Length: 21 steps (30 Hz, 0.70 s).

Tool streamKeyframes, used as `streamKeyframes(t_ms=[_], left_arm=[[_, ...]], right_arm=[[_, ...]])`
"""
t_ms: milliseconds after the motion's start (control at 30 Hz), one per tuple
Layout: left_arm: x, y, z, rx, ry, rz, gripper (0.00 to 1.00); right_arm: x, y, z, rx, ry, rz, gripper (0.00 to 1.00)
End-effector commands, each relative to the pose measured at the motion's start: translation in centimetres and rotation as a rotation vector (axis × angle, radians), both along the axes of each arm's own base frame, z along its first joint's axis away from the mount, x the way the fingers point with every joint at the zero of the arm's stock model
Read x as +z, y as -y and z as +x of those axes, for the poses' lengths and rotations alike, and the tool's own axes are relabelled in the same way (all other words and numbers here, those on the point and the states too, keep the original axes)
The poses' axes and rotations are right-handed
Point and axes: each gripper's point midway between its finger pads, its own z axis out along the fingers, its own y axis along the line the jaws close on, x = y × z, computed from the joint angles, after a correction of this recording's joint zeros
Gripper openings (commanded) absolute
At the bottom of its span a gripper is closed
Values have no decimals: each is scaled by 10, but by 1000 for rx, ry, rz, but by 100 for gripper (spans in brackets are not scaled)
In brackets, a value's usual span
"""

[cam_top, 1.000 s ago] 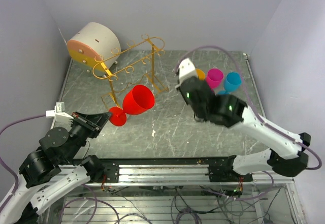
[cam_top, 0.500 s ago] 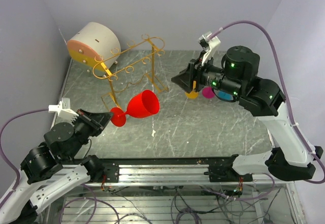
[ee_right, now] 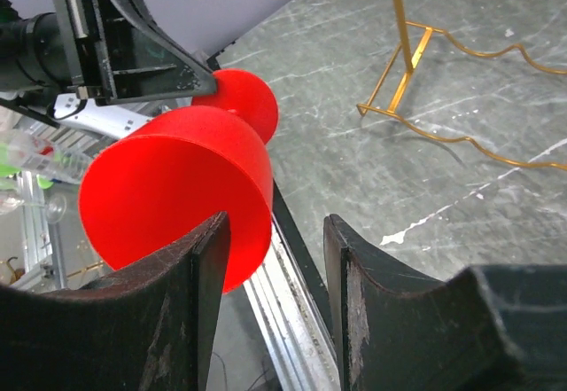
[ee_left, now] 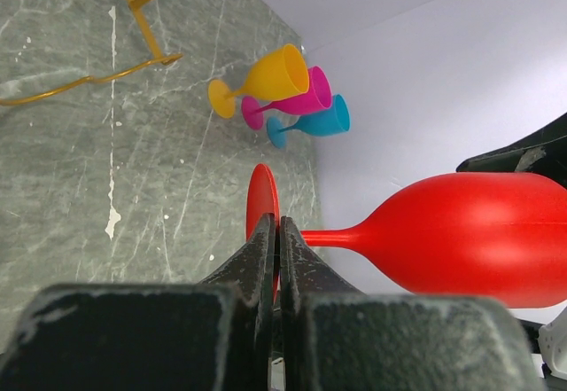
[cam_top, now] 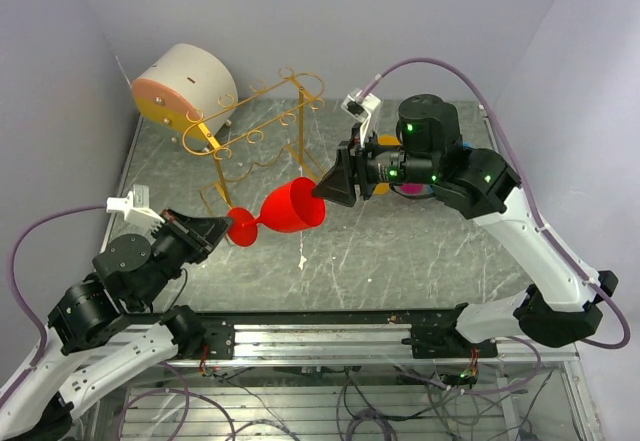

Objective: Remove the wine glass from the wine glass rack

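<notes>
The red wine glass hangs on its side above the table, clear of the gold wire wine glass rack. My left gripper is shut on the glass's round foot, and the stem and bowl point away to the right. My right gripper is open at the bowl's mouth. In the right wrist view the bowl sits against the left finger and its edge reaches into the gap of my right gripper. Whether it touches is unclear.
Orange, pink and blue glasses lie together at the table's right rear, mostly hidden behind my right arm in the top view. A cream drum with an orange face stands at the back left beside the rack. The rack's base is nearby.
My right arm swung left from the coloured glasses to the red glass's mouth and its jaws opened. My left gripper carried the glass a little right, laying it more level.
</notes>
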Motion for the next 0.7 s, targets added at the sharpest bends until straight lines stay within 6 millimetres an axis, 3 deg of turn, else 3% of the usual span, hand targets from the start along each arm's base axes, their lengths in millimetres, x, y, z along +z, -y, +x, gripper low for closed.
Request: streamKeyframes(t_ms=[0,100,200,233,333,367,433,567,667], left_arm=[[20,6,2,-18,52,-37,7],[21,11,4,-29,54,-38,7],[21,17,7,-40,55,-34,7],[22,19,7,-47,58,-35,7],[21,24,9,-59,54,-23,7],[20,24,10,-57,51,-14,7],[14,22,13,-42,31,26,11],[-10,12,23,21,-54,202,39],[-26,6,30,53,-115,351,42]], right_arm=[[5,-6,-9,57,-10,40,47],[-2,-8,-6,51,-22,28,46],[-9,-11,-7,65,-37,24,38],[-13,-12,-7,64,-42,18,32],[-24,-9,3,15,-50,-28,0],[-27,-6,8,-20,-45,-47,0],[-31,8,23,-127,-17,-98,0],[-43,59,62,-411,49,-261,0],[-54,109,97,-595,30,-321,0]])
